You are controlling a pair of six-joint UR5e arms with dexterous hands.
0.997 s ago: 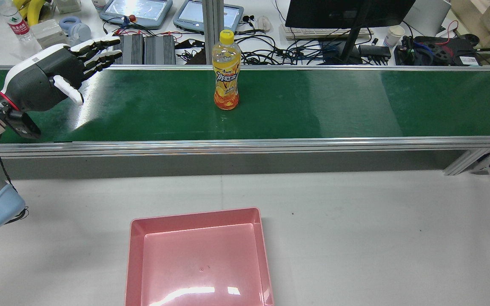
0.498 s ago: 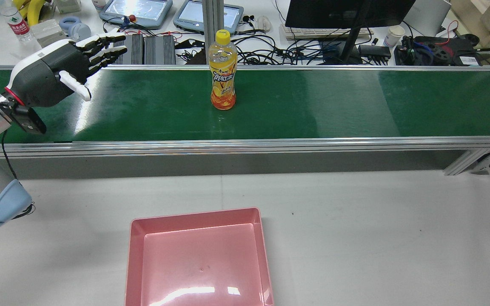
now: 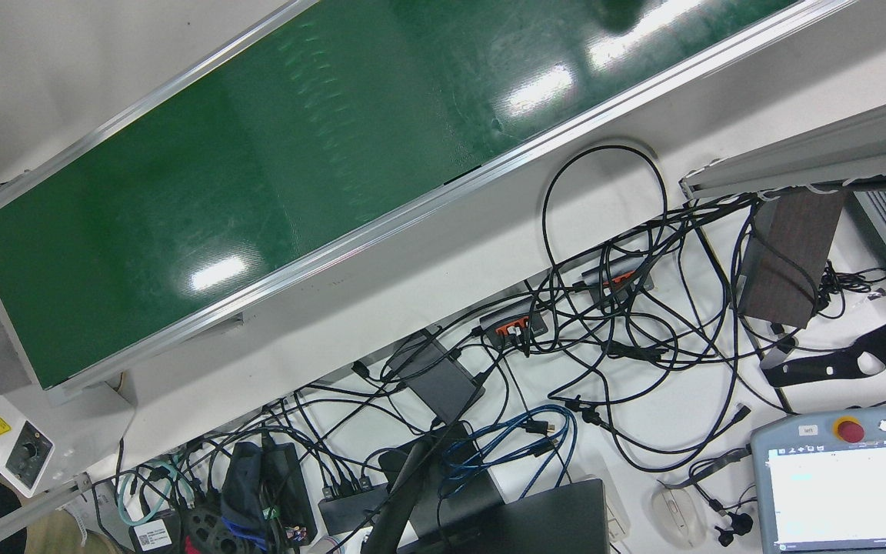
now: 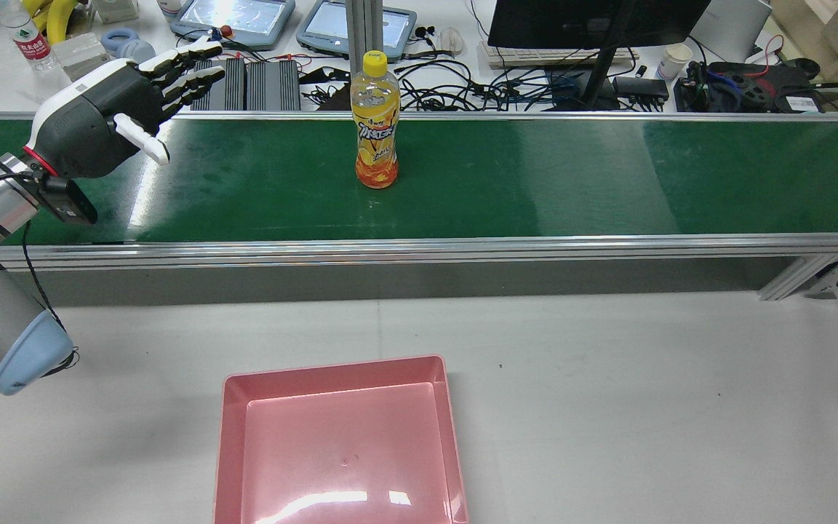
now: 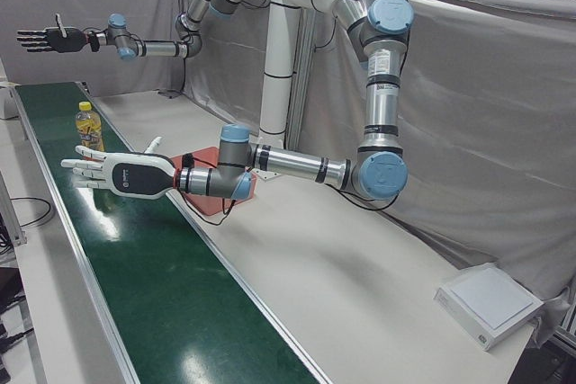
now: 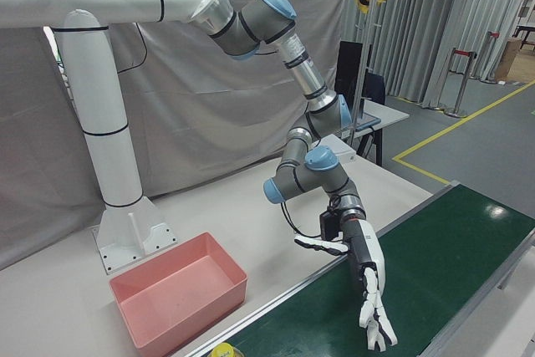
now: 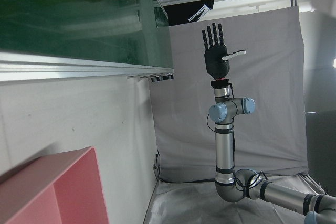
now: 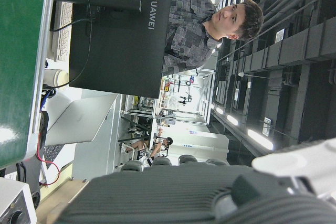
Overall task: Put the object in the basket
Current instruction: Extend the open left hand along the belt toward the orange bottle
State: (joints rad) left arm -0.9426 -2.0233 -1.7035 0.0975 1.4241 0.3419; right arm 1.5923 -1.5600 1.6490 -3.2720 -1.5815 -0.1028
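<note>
I see a glossy green conveyor belt (image 4: 535, 175) with glare patches, framed by brushed aluminium rails (image 4: 419, 251). The orange drink bottle (image 4: 375, 120) looks like clear, shiny plastic with a yellow cap. The pink basket (image 4: 339, 444) is smooth glossy plastic. The worktop (image 4: 644, 400) is matt grey-white. The left robot hand (image 4: 110, 113) has a matt dark shell with white plastic fingers.

A green conveyor belt (image 4: 535, 175) carries an upright orange drink bottle (image 4: 375, 124); a pink basket (image 4: 339, 444) sits on the white table (image 4: 644, 393)
</note>
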